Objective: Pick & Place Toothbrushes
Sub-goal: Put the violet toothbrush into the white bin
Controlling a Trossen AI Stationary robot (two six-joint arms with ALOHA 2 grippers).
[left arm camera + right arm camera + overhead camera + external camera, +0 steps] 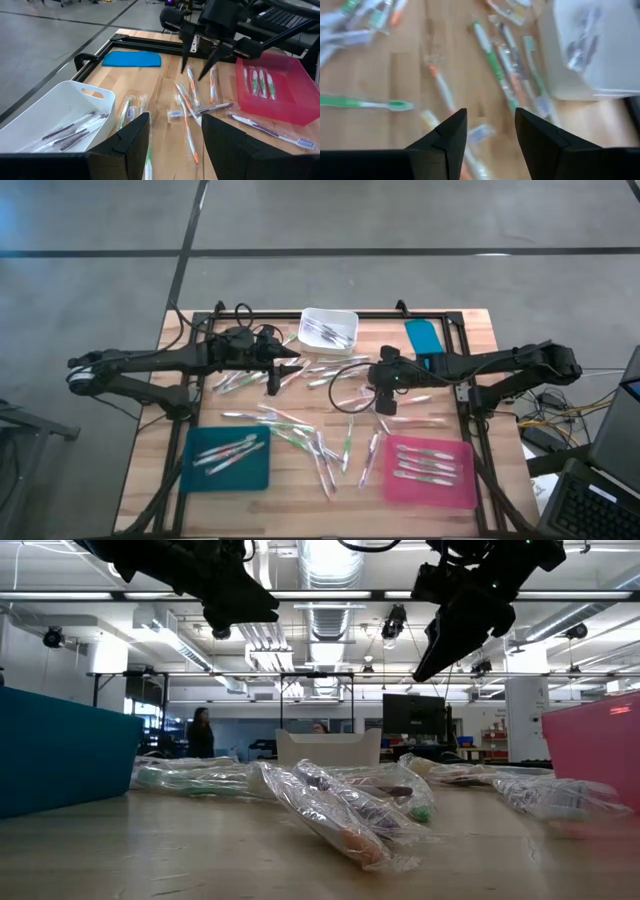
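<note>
Toothbrushes (300,430) (thin, plastic-wrapped) litter wood; left gripper (272,384) and right gripper (384,404) spread, empty.

Glossy-wrapped toothbrushes (300,430), wood table (160,470)

One camera hangs overhead, looking straight down on the whole counter (300,490). Another sits at counter height, close to the wrapped toothbrushes (340,805), facing level into the room. Each wrist camera looks forward past its own fingers; the left one and the overhead both take in the white bin (55,112) and pink tray (280,95).
</note>
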